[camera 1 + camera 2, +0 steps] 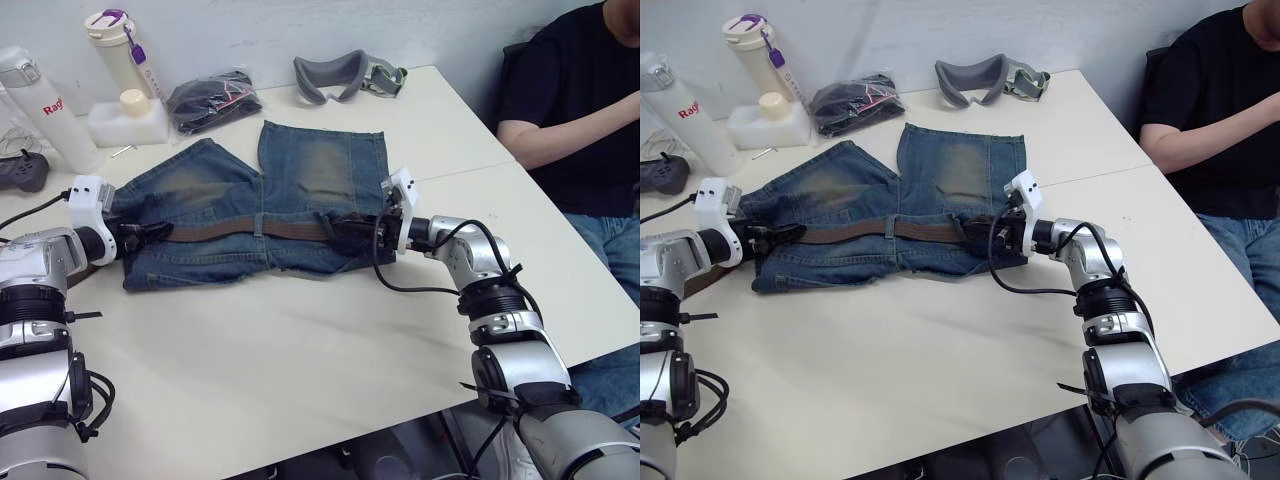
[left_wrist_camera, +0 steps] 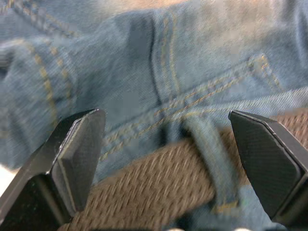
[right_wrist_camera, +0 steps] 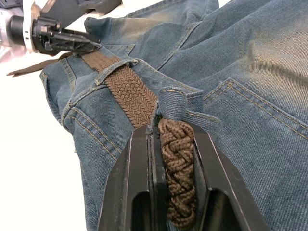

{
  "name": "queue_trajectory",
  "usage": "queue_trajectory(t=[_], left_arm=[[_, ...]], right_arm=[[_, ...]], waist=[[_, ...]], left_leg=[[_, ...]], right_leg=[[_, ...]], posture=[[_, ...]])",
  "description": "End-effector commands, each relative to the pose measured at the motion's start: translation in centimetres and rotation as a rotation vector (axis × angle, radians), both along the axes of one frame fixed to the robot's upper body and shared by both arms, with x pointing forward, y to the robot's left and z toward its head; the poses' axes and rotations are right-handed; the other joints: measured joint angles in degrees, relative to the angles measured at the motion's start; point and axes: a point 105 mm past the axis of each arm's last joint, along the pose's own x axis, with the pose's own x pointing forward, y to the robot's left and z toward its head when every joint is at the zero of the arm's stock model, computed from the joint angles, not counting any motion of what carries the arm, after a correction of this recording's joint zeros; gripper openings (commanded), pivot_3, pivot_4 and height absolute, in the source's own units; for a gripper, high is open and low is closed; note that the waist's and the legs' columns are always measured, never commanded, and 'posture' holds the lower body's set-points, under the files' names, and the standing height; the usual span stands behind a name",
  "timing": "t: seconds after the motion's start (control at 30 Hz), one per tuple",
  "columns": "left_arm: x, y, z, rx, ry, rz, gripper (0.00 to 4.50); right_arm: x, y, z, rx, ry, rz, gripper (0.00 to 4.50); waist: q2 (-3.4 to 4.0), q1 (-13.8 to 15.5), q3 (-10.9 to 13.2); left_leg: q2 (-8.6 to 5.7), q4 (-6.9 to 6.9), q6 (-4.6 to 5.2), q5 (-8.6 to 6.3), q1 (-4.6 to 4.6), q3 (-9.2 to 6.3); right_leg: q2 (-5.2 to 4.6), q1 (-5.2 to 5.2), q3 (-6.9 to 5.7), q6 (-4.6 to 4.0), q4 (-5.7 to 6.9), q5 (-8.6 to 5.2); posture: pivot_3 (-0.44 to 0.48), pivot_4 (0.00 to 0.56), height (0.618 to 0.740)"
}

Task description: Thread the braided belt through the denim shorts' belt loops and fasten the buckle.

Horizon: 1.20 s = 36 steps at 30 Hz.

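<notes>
The denim shorts [image 1: 310, 170] lie flat on the table with the waistband toward me. The braided belt [image 1: 220, 232] runs along the waistband under a belt loop [image 1: 258, 226]. My left gripper [image 1: 150, 236] is at the waistband's left end. It is open, its fingers [image 2: 77, 159] spread wide to either side of the belt [image 2: 144, 192] and a loop [image 2: 211, 163]. My right gripper [image 1: 345, 232] is at the waistband's right side, shut on the belt's thick braided part [image 3: 175, 163] just below another loop [image 3: 171, 103]. The buckle is hidden.
At the table's back stand two white bottles [image 1: 125, 50], a white container [image 1: 125, 120], a black cloth bundle [image 1: 212, 98] and a grey headset [image 1: 340, 75]. A dark controller [image 1: 22, 170] lies far left. A person in a black shirt [image 1: 580, 90] sits at the right edge.
</notes>
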Motion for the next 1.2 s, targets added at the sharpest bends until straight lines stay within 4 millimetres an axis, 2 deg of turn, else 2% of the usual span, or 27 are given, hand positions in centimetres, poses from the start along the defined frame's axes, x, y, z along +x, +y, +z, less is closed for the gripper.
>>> queue_trajectory(t=[0.03,0.13,0.23,0.27,0.43,0.47,0.5,0.53,0.63,0.73,0.87,1.03,1.1,1.2], left_arm=[[-0.2,-1.4,-0.6,-0.008,0.014,-0.056,4.5],[-0.2,-1.6,-0.8,0.0,0.012,-0.06,4.5],[-0.2,-1.1,-0.7,-0.004,-0.001,-0.032,3.76],[-0.3,-0.9,-0.5,-0.004,-0.005,-0.026,3.44],[-0.8,-0.1,0.3,-0.008,-0.027,-0.008,1.33],[-0.8,0.0,0.7,-0.012,-0.044,-0.011,1.05],[-0.9,-0.1,1.2,-0.023,-0.065,-0.016,0.59],[-1.0,-0.4,1.7,-0.032,-0.089,-0.033,0.41],[-1.8,-1.8,3.0,-0.008,-0.167,-0.145,0.3],[-3.3,-3.3,3.5,0.041,-0.212,-0.27,0.3],[-4.4,-3.3,3.7,0.182,-0.27,-0.304,0.3],[-4.5,-3.8,5.3,0.338,-0.472,-0.327,0.3],[-4.7,-4.3,5.3,0.362,-0.525,-0.353,0.3],[-4.5,-4.2,3.4,0.368,-0.449,-0.329,0.3]], right_arm=[[-0.1,0.6,0.9,0.018,-0.03,0.025,0.25],[-0.1,0.6,1.0,0.018,-0.033,0.025,0.25],[0.0,0.4,1.0,0.013,-0.034,0.021,0.25],[0.0,0.3,1.0,0.011,-0.033,0.02,0.25],[0.0,0.2,0.9,0.008,-0.031,0.019,0.25],[0.0,0.1,0.9,0.008,-0.031,0.019,0.25],[0.0,0.1,1.0,0.008,-0.036,0.019,0.25],[0.0,0.1,1.1,0.01,-0.048,0.019,0.25],[-0.2,-0.1,2.1,0.016,-0.112,0.027,0.25],[-1.1,-1.0,2.3,-0.06,-0.199,0.054,0.25],[-2.3,-2.2,1.8,-0.177,-0.289,0.084,0.25],[-2.9,-2.2,2.0,-0.208,-0.344,0.087,0.25],[-2.8,-2.1,1.9,-0.206,-0.346,0.079,0.25],[-2.5,-2.0,1.6,-0.211,-0.342,0.064,0.25]], waist=[[0.0,0.2,0.0],[0.0,0.5,0.0],[0.0,0.8,0.0],[0.0,0.8,0.0],[0.0,0.9,0.0],[0.0,0.9,0.0],[0.0,0.9,0.0],[0.0,1.0,0.0],[0.0,1.0,0.0],[0.0,1.3,0.0],[0.0,1.9,0.0],[0.0,2.6,0.0],[0.0,2.8,0.0],[0.0,2.9,0.0]], left_leg=[[-0.01,0.0,0.0,0.0,0.0,0.0],[-0.01,0.04,0.0,0.0,0.01,0.0],[-0.01,0.08,0.0,0.0,0.01,-0.01],[-0.01,0.08,0.0,0.0,0.01,-0.01],[-0.01,0.09,0.0,0.0,0.02,0.0],[0.0,0.09,0.0,0.0,0.02,0.0],[0.0,0.09,0.0,0.0,0.03,0.0],[0.0,0.09,0.0,0.0,0.03,0.0],[0.01,0.09,0.0,0.0,0.02,0.0],[0.01,0.04,0.0,0.0,0.01,-0.01],[0.0,0.08,0.0,-0.01,0.0,-0.04],[-0.01,0.12,0.0,-0.01,0.01,-0.09],[-0.01,0.1,-0.01,-0.01,0.01,-0.09],[-0.01,0.09,0.0,-0.01,0.01,-0.09]], right_leg=[[-0.01,0.0,0.0,0.0,0.01,0.0],[-0.01,0.01,0.0,0.0,0.03,0.0],[-0.01,0.01,0.01,0.0,0.08,0.0],[0.0,0.01,0.01,0.0,0.08,0.0],[0.0,0.01,0.01,0.0,0.11,0.0],[0.01,0.01,0.02,0.0,0.11,0.0],[0.01,0.01,0.02,0.0,0.13,0.0],[0.01,0.01,0.02,0.0,0.14,0.0],[0.01,0.0,0.03,0.0,0.14,0.0],[-0.01,-0.01,0.04,0.0,0.1,0.0],[-0.03,0.03,0.03,0.0,0.04,0.0],[0.0,0.07,0.03,-0.01,0.03,0.0],[0.0,0.07,0.03,0.0,-0.01,0.0],[-0.01,0.09,0.05,0.0,-0.05,0.0]], posture=[[0.0,0.15,0.73],[0.0,0.15,0.73],[0.0,0.15,0.73],[0.0,0.15,0.73],[0.0,0.15,0.73],[0.0,0.15,0.73],[0.0,0.15,0.73],[0.0,0.15,0.73],[0.0,0.15,0.73],[0.0,0.15,0.73],[0.0,0.15,0.73],[0.0,0.15,0.73],[0.0,0.15,0.73],[0.0,0.15,0.73]])
